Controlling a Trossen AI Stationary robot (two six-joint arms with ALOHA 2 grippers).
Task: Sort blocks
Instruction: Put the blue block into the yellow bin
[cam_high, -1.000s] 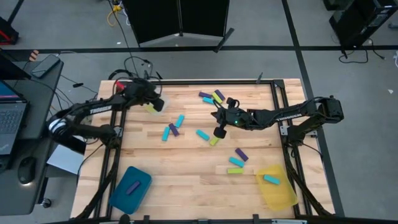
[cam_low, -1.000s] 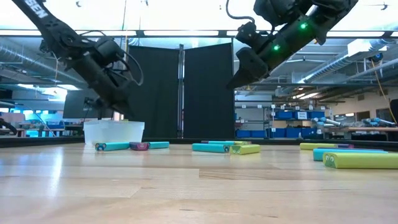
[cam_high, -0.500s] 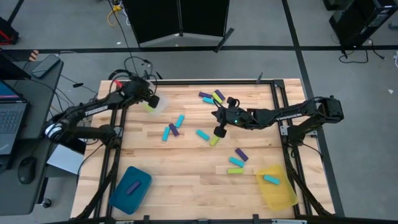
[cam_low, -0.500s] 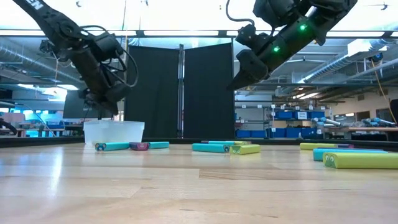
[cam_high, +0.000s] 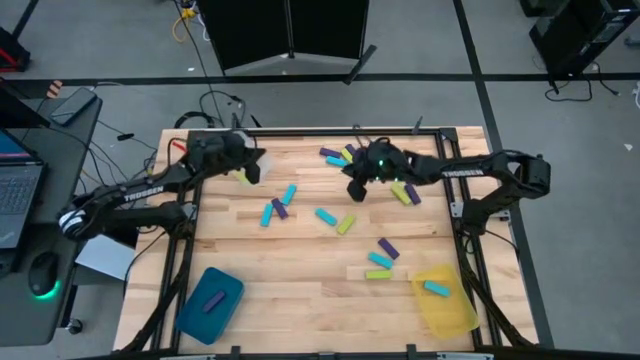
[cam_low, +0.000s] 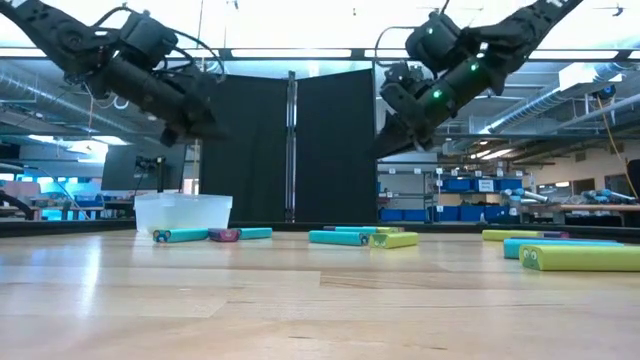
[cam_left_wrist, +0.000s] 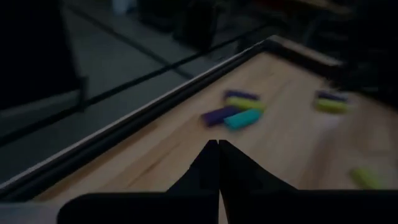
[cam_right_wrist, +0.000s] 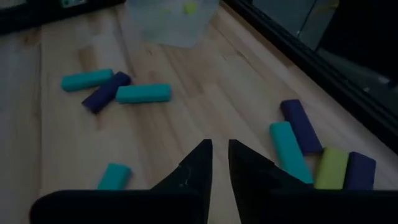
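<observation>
The blocks (cam_high: 337, 223) lie scattered over the middle and right of the wooden desk (cam_high: 300, 280): a far cluster of purple, cyan and yellow-green ones (cam_high: 338, 155), a cyan and purple group (cam_high: 277, 206) left of the middle, a cyan one with a yellow-green one close beside it at the centre, a yellow-green one (cam_high: 405, 193) further right, and three more (cam_high: 381, 260) nearer the front. One cyan block (cam_high: 435, 288) rests in the yellow tray (cam_high: 452, 315) at the near right corner, a purple block (cam_high: 212, 299) lies in the teal tray (cam_high: 200, 315) at the near left corner, and a yellow-green block (cam_right_wrist: 189, 8) shows inside the clear tray (cam_high: 252, 170) at the far left. The right gripper (cam_high: 355, 190) hangs above the desk just near of the far cluster, its jaws slightly parted and holding nothing. The left gripper (cam_high: 252, 167) is raised over the clear tray, its jaws pressed together and holding nothing
</observation>
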